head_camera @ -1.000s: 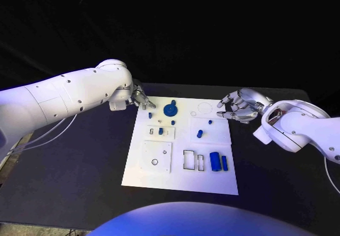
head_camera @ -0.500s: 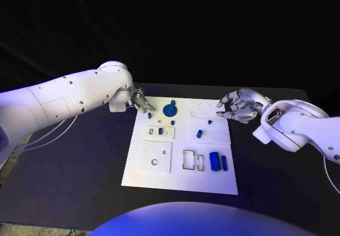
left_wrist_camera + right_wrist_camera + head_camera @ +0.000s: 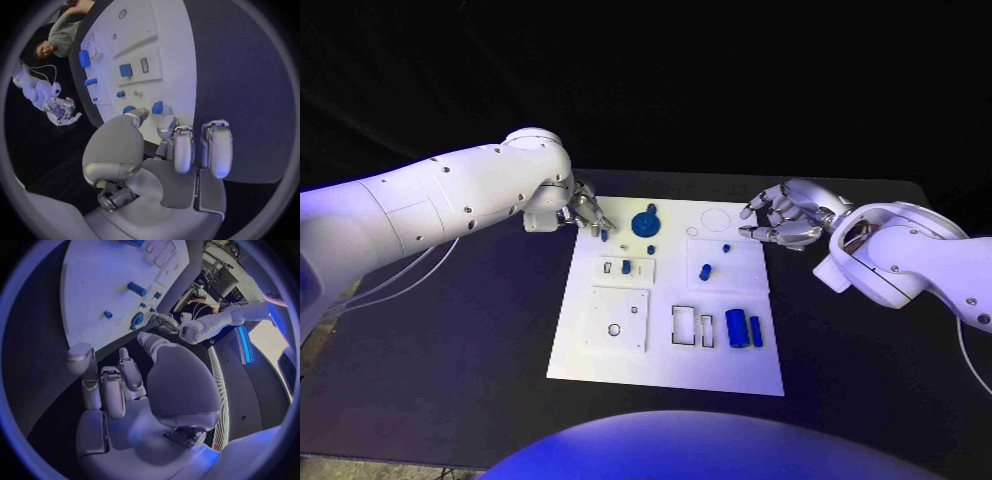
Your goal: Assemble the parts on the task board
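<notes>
A black tabletop [image 3: 459, 330] carries everything. The white task board [image 3: 668, 365] lies flat on it near the middle, its long sides running away from the robot. Dark, bare surface shows on both sides of the board.

The head camera looked steeply down from above the near edge at the whole task board [image 3: 669, 300]. Each wrist camera sat close behind its own hand, facing the board's far end obliquely; all three shared the blue gear [image 3: 646, 222] [image 3: 137, 320].
</notes>
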Available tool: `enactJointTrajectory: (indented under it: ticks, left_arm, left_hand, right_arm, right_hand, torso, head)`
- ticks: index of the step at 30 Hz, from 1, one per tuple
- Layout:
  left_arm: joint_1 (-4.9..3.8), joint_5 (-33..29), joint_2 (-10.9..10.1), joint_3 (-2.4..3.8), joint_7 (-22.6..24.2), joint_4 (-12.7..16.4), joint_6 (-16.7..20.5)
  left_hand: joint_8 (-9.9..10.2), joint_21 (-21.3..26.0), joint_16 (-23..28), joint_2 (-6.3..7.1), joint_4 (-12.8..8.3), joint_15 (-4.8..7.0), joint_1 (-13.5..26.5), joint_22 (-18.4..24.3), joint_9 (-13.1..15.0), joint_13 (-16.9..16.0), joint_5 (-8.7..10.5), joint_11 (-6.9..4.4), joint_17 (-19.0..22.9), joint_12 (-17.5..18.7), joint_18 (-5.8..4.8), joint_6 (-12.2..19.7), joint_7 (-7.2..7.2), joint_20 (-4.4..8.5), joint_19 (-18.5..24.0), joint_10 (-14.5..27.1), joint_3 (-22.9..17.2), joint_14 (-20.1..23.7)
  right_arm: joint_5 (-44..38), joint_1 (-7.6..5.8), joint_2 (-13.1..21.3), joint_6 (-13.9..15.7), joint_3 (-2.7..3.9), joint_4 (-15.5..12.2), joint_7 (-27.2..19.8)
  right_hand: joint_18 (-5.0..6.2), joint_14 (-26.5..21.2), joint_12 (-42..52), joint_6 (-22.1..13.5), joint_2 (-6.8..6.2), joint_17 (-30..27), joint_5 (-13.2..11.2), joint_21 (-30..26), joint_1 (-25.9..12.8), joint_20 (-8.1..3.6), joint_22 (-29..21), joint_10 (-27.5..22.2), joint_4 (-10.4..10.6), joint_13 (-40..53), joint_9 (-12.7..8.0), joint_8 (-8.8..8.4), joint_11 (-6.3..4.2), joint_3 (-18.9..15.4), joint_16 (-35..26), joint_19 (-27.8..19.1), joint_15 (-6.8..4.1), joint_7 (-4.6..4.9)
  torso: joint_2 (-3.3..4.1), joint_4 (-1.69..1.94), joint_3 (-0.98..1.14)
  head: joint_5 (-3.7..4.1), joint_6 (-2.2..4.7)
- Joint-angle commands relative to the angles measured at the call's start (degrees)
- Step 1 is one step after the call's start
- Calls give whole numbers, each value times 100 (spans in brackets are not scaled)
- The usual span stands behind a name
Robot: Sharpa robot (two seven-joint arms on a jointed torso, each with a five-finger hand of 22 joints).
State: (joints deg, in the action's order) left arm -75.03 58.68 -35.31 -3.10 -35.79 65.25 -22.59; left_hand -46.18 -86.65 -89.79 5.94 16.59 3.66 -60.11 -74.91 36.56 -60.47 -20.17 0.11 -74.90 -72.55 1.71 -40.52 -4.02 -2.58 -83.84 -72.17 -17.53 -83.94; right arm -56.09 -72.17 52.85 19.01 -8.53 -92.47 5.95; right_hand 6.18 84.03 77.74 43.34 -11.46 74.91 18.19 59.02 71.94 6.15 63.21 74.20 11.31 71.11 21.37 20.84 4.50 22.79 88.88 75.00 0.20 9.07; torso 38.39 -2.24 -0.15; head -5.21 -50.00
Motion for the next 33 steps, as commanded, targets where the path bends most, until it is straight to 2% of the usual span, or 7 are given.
enactJointTrajectory:
  ticks: [1, 12, 15, 17, 22, 27, 33]
  left_arm:
    - [2, -137, 21, -1, 72, 14, -100]
    - [3, -179, 20, -3, 94, 18, -16]
    - [3, -259, 22, -3, 104, 26, -27]
    - [3, -311, 24, -3, 115, 31, -36]
    - [3, -368, 20, -5, 134, 38, -24]
    - [5, -501, -11, -5, 139, 84, 27]
    - [7, -600, -103, -5, 132, 223, 93]
  left_hand:
    - [-46, 9, -21, -36, 5, -3, -130, -1269, -16, -9, 73, -45, -1510, -27, -81, -24, 10, -9, -459, 12, -92, -606]
    - [-112, 10, -21, -153, -7, 15, -415, -1274, -30, -11, 174, -68, -1510, -37, -81, -24, 34, 10, -461, 6, -356, -606]
    - [-245, 14, -21, -231, -19, 40, -684, -1276, 28, 1, 688, -93, -1510, -34, -81, 3, 68, 31, -461, 14, -715, -606]
    - [-284, 23, -21, -233, -31, 46, -787, -1272, 46, 5, 805, -101, -1510, -34, -79, 31, 74, 38, -458, 18, -905, -606]
    - [-571, 29, -21, -116, -201, 66, -1052, -1279, 212, 10, 1211, -125, -1510, -41, -79, 124, 99, 66, -460, 9, -1897, -606]
    - [-991, 34, -21, 15, -612, 75, -947, -1286, 464, 26, 1132, -132, -1510, -38, -79, 222, 91, 69, -462, -24, -2903, -606]
    - [-1149, 34, -21, 52, -775, 76, -781, -1291, 545, 5, 1120, -134, -1510, -60, -80, 248, 95, 68, -464, -53, -3215, -606]
  right_arm:
    - [-21, 4, -7, -32, 0, 0, -38]
    - [-24, 5, -14, -30, 0, 8, -39]
    - [-30, 5, -17, -24, 0, 11, -42]
    - [-33, 5, -19, -24, 0, 11, -43]
    - [-34, 5, -19, -27, 0, 14, -40]
    - [-31, 5, -17, -11, 0, 12, -44]
    - [-28, 5, -15, -13, 0, 10, -47]
  right_hand:
    - [109, 497, 8, -54, 15, 1185, 20, -28, -14, -4, -8, -16, 25, -2, 8, 18, -16, -3, -32, -46, -6, 0]
    - [109, 497, 8, -54, 15, 1185, 20, -28, -14, -4, -8, -16, 25, -2, 8, 18, -16, -3, -32, -46, -6, 0]
    - [109, 497, 8, -54, 15, 1185, 20, -28, -14, -4, -8, -16, 25, -2, 8, 18, -16, -3, -32, -46, -6, 0]
    - [109, 497, 8, -54, 15, 1185, 20, -28, -14, -4, -8, -16, 25, -2, 8, 18, -16, -3, -32, -46, -6, 0]
    - [109, 497, 8, -54, 15, 1185, 20, -28, -14, -4, -8, -16, 25, -2, 8, 18, -16, -3, -32, -46, -6, 0]
    - [111, 493, 3, -54, 15, 1172, 43, -43, -10, -5, -18, -24, 33, -12, 9, 25, -17, 4, -38, -51, -7, 0]
    - [111, 493, 3, -54, 15, 1172, 43, -43, -10, -5, -18, -24, 33, -12, 9, 25, -17, 4, -38, -51, -7, 0]
  torso:
    - [1, 2, 0]
    - [0, -3, 0]
    - [1, -2, 0]
    - [-1, -2, 0]
    - [-2, -3, 1]
    - [-1, -2, 4]
    - [-3, -3, 3]
  head:
    - [-6, 0]
    - [-4, 0]
    - [-1, 0]
    - [-2, 0]
    - [-5, 0]
    - [-6, 0]
    - [-15, 0]
